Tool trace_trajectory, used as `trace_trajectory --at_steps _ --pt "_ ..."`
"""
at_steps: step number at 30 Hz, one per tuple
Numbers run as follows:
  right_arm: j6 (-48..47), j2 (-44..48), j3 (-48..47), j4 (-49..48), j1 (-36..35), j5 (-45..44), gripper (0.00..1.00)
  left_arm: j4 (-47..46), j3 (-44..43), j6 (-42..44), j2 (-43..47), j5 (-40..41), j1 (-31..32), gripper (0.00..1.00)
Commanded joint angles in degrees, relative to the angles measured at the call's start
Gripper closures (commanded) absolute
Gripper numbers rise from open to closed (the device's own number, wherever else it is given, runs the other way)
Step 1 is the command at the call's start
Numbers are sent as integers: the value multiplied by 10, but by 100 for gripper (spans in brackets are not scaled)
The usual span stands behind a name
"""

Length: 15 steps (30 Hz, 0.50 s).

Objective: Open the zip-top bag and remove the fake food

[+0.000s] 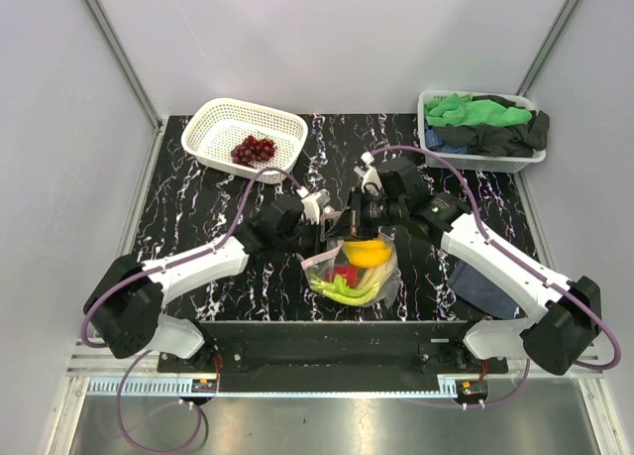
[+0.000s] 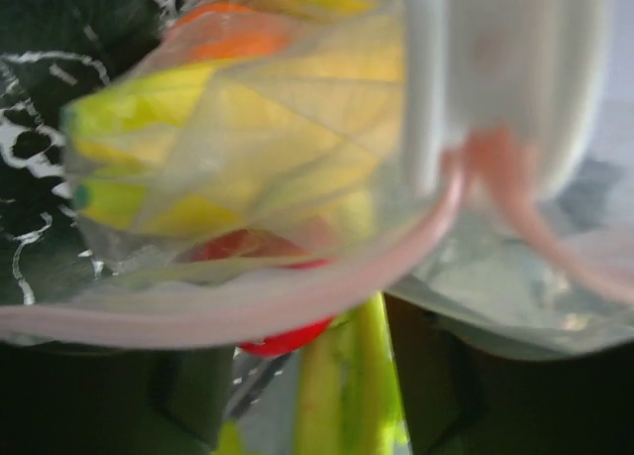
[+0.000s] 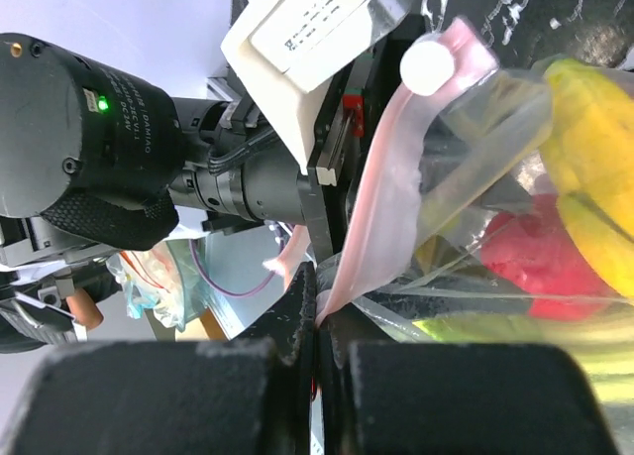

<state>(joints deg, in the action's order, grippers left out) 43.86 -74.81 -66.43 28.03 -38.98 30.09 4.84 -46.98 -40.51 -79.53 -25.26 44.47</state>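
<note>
Right gripper (image 3: 317, 321) fingers are closing tight together on the pinkish zip strip (image 3: 371, 207) of the zip-top bag (image 1: 381, 282).

Bag is held up over the marbled table (image 1: 198, 207) near its front edge, between both grippers, with its mouth facing the far side. Fake food (image 1: 363, 254) is sitting inside it: a yellow piece, red fruit and pale-green stalks. Left gripper (image 1: 329, 225) is sitting right at the bag's mouth; its wrist view is blurring badly, but its jaws are opening and not clamping anything. Purple grapes (image 1: 253, 150) are resting in the white basket (image 1: 213, 113) at far left, well apart from the bag.
</note>
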Motion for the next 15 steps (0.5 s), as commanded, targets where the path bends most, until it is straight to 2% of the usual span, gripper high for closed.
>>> trace_trajectory --at_steps 1,6,15 --pt "13 25 23 -51 -4 1 100 12 22 36 -14 37 9 29" --pt "21 34 58 -59 -7 3 100 24 15 56 -28 77 25 15" --pt "20 56 114 -63 -9 -9 100 -3 39 31 -91 93 55 6"
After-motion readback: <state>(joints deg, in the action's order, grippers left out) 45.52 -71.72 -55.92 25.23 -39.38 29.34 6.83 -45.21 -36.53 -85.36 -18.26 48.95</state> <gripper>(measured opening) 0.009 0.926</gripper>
